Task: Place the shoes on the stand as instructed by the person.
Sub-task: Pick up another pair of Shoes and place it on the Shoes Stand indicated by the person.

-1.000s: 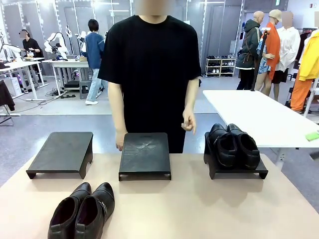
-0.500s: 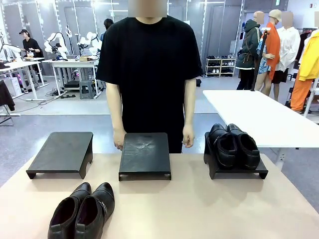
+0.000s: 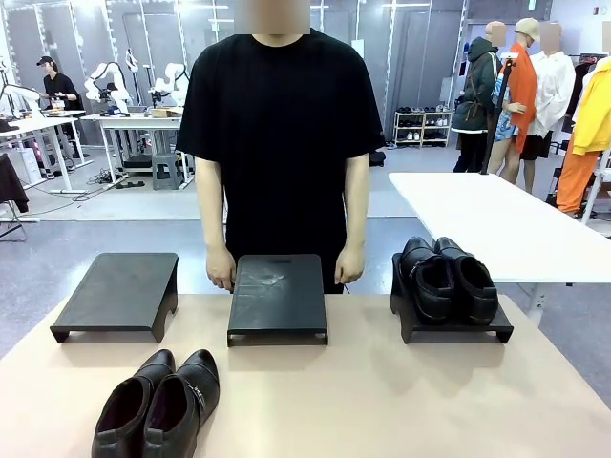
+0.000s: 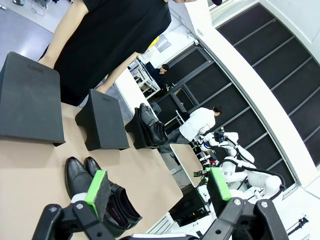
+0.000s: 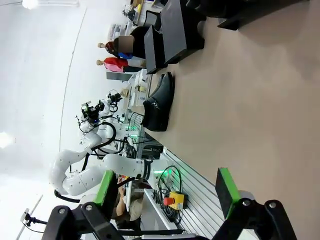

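My left gripper [image 4: 158,186] hangs spread wide and empty short of the loose pair of shoes [image 4: 75,174] at the table's [image 3: 382,401] 7 o'clock, probably staged there for pickup. My right gripper [image 5: 166,186] gapes just as wide and holds nothing. The other pair [image 3: 449,277] sits on the right stand [image 3: 456,330] at 2 o'clock. The person [image 3: 282,124] rests their hands [image 3: 221,268] beside the middle stand [image 3: 277,298] at 12 o'clock. I can't tell whether that marks my target.
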`<state>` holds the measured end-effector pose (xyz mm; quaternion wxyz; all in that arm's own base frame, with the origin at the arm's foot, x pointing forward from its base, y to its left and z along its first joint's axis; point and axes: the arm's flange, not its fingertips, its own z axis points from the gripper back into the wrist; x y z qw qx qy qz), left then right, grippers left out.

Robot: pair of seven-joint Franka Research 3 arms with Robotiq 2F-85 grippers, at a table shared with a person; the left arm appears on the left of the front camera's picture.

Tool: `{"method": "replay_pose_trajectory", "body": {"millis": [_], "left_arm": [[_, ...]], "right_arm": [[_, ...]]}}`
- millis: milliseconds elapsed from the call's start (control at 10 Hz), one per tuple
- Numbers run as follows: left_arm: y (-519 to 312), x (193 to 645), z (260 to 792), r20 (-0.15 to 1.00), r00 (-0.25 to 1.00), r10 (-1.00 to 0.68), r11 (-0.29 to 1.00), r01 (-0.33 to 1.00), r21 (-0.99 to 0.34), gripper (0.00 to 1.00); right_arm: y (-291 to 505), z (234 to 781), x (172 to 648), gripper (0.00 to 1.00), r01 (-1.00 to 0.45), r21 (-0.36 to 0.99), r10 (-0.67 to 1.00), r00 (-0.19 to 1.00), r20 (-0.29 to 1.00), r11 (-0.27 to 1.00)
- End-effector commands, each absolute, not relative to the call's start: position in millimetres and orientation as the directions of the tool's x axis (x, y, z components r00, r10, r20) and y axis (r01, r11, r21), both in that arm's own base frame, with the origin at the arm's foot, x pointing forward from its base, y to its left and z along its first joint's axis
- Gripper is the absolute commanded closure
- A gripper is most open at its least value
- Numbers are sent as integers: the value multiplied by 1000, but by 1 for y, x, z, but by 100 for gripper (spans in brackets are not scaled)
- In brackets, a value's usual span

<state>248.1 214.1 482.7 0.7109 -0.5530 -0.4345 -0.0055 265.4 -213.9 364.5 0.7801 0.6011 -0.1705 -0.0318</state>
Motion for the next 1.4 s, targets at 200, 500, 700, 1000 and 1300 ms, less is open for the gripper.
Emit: {"method": "replay_pose_trajectory", "body": {"millis": [200, 500, 700, 1000, 1300], "left_arm": [[215, 248, 483, 636, 616, 464, 386, 506, -771, 0], [215, 248, 483, 636, 616, 464, 386, 506, -771, 0], [215, 248, 483, 636, 616, 464, 386, 506, -771, 0], [214, 248, 483, 624, 622, 473, 388, 488, -781, 0], [151, 268, 524, 613, 722, 321, 440, 460, -771, 0]], "right_arm": [[-217, 366, 263, 0, -160, 947, -235, 945, 229, 280], [-217, 366, 263, 0, -160, 947, -235, 945, 229, 280], [-217, 366, 263, 0, -160, 947, -235, 945, 229, 280], [-217, 366, 263, 0, -160, 947, -235, 945, 229, 280], [-217, 366, 263, 0, -160, 947, -235, 945, 229, 280]]}}
